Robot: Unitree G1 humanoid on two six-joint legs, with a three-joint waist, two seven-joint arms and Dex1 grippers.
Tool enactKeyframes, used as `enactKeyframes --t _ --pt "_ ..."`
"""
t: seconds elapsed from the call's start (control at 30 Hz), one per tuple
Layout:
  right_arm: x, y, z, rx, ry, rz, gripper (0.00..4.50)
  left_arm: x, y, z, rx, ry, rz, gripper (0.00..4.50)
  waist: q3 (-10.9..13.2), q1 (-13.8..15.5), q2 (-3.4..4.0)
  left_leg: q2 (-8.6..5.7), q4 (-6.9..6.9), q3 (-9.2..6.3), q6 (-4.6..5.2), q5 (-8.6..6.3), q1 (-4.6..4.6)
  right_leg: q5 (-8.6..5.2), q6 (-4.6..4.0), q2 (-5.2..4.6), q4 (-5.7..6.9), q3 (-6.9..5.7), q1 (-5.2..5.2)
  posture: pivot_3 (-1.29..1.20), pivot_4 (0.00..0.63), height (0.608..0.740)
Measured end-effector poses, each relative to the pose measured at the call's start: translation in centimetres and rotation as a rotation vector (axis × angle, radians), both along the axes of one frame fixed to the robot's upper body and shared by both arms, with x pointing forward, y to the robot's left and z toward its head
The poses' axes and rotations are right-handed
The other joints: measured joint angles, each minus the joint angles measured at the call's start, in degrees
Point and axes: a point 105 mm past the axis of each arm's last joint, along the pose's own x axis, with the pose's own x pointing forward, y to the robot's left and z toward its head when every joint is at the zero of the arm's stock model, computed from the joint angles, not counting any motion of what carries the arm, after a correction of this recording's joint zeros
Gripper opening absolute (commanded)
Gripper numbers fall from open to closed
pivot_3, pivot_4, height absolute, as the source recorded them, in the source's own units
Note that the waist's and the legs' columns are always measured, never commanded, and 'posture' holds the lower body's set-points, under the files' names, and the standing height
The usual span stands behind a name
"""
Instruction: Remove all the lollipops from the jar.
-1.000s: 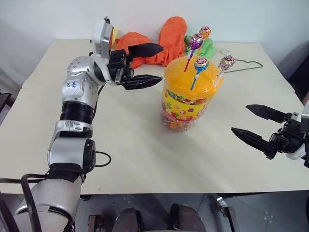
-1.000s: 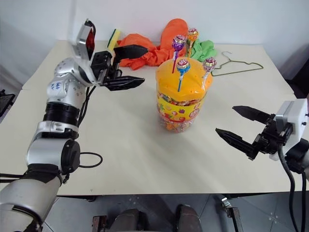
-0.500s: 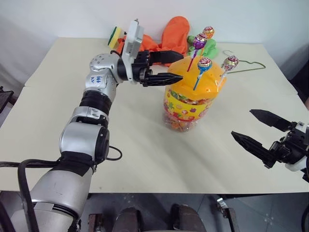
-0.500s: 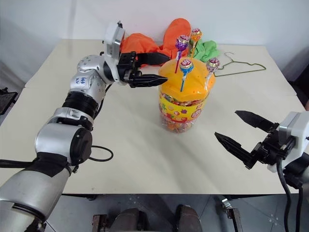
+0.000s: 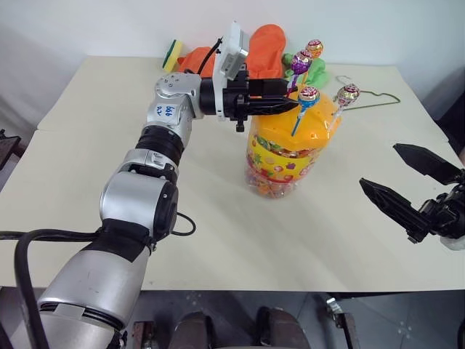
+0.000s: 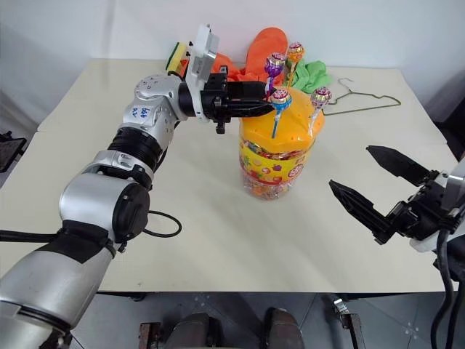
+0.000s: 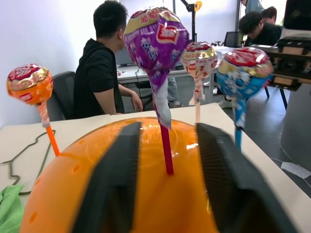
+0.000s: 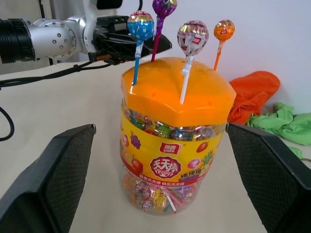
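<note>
Four lollipops stand upright in the domed orange lid of the jar [image 5: 283,149], which I take as my landmark near the middle of the table [image 5: 87,182]. Left of the jar, my left arm reaches across level, and the left gripper [image 5: 290,104] sits right over the lid's top; from its wrist camera I see the two fingers narrowed to either side of the red stick of the purple lollipop [image 7: 156,43], with a sliver of gap on each side, so I cannot tell whether they grip it. The blue lollipop [image 5: 308,95] stands at the front of the lid, the orange lollipop [image 5: 312,49] at the far side, and the pinkish-silver lollipop [image 5: 347,93] leans out over the jar's right edge. Behind the jar lie an orange cloth [image 5: 258,47], a green cloth [image 5: 314,70], a yellow sponge [image 5: 171,51] and a wire hanger [image 5: 370,98]. Well to the right of the jar and nearer to me, my right gripper [image 5: 410,185] hangs above the table, fingers spread wide and holding nothing.
</note>
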Motion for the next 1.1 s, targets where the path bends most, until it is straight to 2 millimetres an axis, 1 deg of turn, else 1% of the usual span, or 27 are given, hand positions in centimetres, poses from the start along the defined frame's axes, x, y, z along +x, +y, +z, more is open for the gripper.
enactKeyframes --t 0.07,0.1,0.23,0.3,0.53,0.6,0.67,0.73,0.8,0.87,0.93,1.0,1.03,1.07,1.1 --pt "0.0 -0.1 0.0 0.002 -0.002 -0.011 4.50 0.1 0.0 -0.2 0.004 0.009 0.006 0.06 0.0 0.0 0.00 0.00 0.00 0.00 0.00 0.00 0.00 0.00 0.00 0.00 0.00 0.00 0.00 0.00 0.150 0.740" --pt "0.0 -0.2 0.0 0.003 -0.002 -0.015 4.50 0.1 0.0 -0.2 0.001 0.012 0.005 0.02 0.0 0.0 0.00 0.00 0.00 0.00 0.00 0.00 0.00 0.00 0.00 0.00 0.00 0.00 0.00 0.00 0.150 0.740" --pt "0.0 -0.3 0.0 0.003 0.000 -0.024 4.50 0.3 0.0 -0.1 -0.004 0.012 0.020 0.02 0.0 0.1 0.00 0.00 0.02 0.00 0.00 0.00 0.00 0.00 0.00 -0.01 0.00 -0.01 0.02 0.00 0.150 0.740" --pt "-0.1 -0.5 0.1 -0.002 -0.005 -0.034 4.50 0.3 0.0 0.4 -0.014 0.001 0.029 0.02 0.0 0.1 -0.02 0.00 0.02 -0.01 0.00 0.00 -0.01 0.00 0.00 -0.01 0.00 -0.01 0.01 0.00 0.150 0.740" --pt "0.0 -0.8 0.6 -0.036 -0.006 -0.012 4.50 0.2 -0.2 4.2 -0.073 -0.089 0.087 0.02 0.0 0.0 -0.03 -0.01 0.01 -0.02 0.00 0.00 0.00 0.00 0.00 -0.01 0.00 -0.01 0.02 0.00 0.150 0.740" --pt "0.2 -1.1 0.8 -0.037 -0.005 -0.013 4.50 0.4 0.3 5.1 -0.089 -0.101 0.122 0.02 0.0 -0.1 -0.03 0.00 0.00 -0.01 0.00 0.00 0.00 0.00 0.00 -0.01 0.00 0.00 0.01 0.00 0.150 0.740" --pt "0.5 -1.2 1.3 -0.044 -0.015 -0.007 4.50 1.0 1.2 5.6 -0.101 -0.096 0.183 0.02 0.0 -0.1 -0.03 0.00 0.00 -0.02 0.00 0.00 0.01 0.00 0.00 0.00 0.01 0.00 0.01 0.00 0.150 0.740" --pt "0.7 -1.3 1.6 -0.052 -0.019 0.005 4.50 2.3 2.9 5.8 -0.094 -0.060 0.298 0.02 0.0 -0.2 -0.03 0.00 -0.02 -0.02 0.00 0.00 0.02 0.00 0.00 0.00 0.02 0.00 0.00 0.00 0.150 0.740" --pt "1.0 -1.2 1.8 -0.054 -0.017 0.023 4.50 3.7 5.2 5.8 -0.069 -0.009 0.441 0.02 0.0 -0.3 -0.02 0.00 -0.03 -0.02 0.00 0.00 0.03 0.00 0.00 0.00 0.02 0.01 0.00 0.00 0.150 0.740" --pt "1.4 -1.2 1.8 -0.054 -0.007 0.045 4.50 4.9 7.6 5.3 -0.024 0.047 0.577 0.02 0.0 -0.3 -0.01 0.00 -0.03 -0.03 0.00 0.00 0.03 0.00 0.00 0.00 0.03 0.00 0.00 0.00 0.150 0.740" --pt "1.8 -1.2 1.8 -0.053 -0.002 0.060 4.50 5.8 10.3 4.4 0.029 0.088 0.705 0.02 0.0 -0.3 -0.01 0.00 -0.02 -0.02 0.00 0.00 0.04 0.00 0.00 0.00 0.03 0.00 0.00 0.00 0.150 0.740" --pt "2.1 -1.3 2.0 -0.057 0.000 0.068 4.50 6.7 13.6 2.3 0.117 0.148 0.849 0.02 0.0 -0.3 0.00 0.00 -0.02 -0.02 0.00 0.00 0.04 0.00 0.00 0.00 0.04 -0.01 0.00 0.00 0.150 0.740" --pt "2.4 -1.3 2.0 -0.056 0.002 0.075 4.50 7.1 16.0 0.4 0.197 0.190 0.945 0.02 0.0 -0.3 0.00 0.00 -0.02 -0.01 0.00 0.00 0.07 0.00 0.00 0.00 0.06 0.00 0.01 0.00 0.150 0.740" --pt "2.5 -1.3 2.0 -0.053 0.005 0.078 4.50 7.2 17.1 -0.8 0.236 0.220 0.992 0.02 0.0 -0.3 0.00 0.00 -0.02 -0.01 0.00 0.00 0.07 0.00 0.00 0.00 0.06 0.00 0.01 0.00 0.150 0.740" --pt "2.8 -1.3 1.9 -0.052 0.010 0.084 4.50 7.3 18.9 -2.8 0.309 0.269 1.066 0.02 0.0 -0.3 0.00 0.00 -0.01 -0.01 0.00 0.00 0.06 0.00 0.00 0.00 0.07 -0.01 0.00 0.00 0.150 0.740"
